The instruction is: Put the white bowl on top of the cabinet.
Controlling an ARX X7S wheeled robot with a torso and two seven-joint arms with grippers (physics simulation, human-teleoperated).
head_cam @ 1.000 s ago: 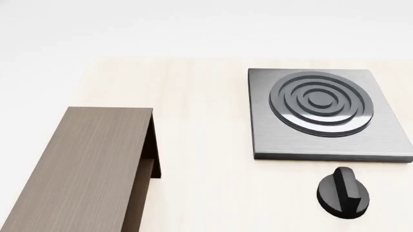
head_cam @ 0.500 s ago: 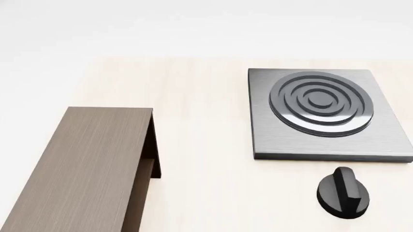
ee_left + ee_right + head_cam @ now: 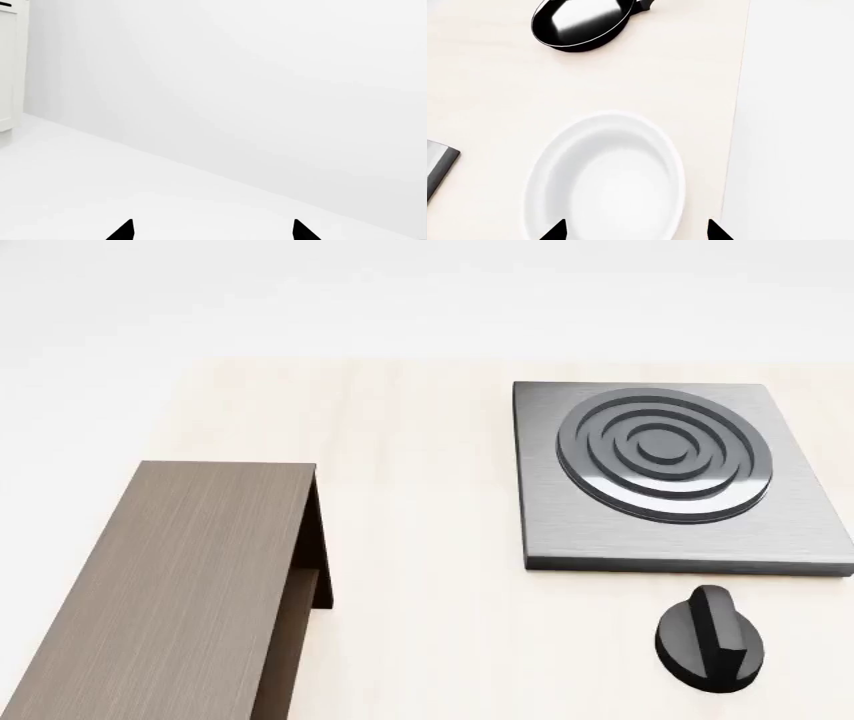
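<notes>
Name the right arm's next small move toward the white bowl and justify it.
Probably lower the right gripper straight down: the white bowl sits under its spread fingers, ungrasped, on the table. The cabinet top awaits it.

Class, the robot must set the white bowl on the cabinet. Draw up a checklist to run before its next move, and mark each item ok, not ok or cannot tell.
1. White bowl located, upright on the table: ok.
2. Right gripper jaws open, tips astride the bowl: ok.
3. Bowl gripped: not ok, not yet.
4. Cabinet top free for placing: ok.
5. Black frying pan apart from bowl: ok.
6. Left gripper faces a blank wall, clear of the table: cannot tell.
</notes>
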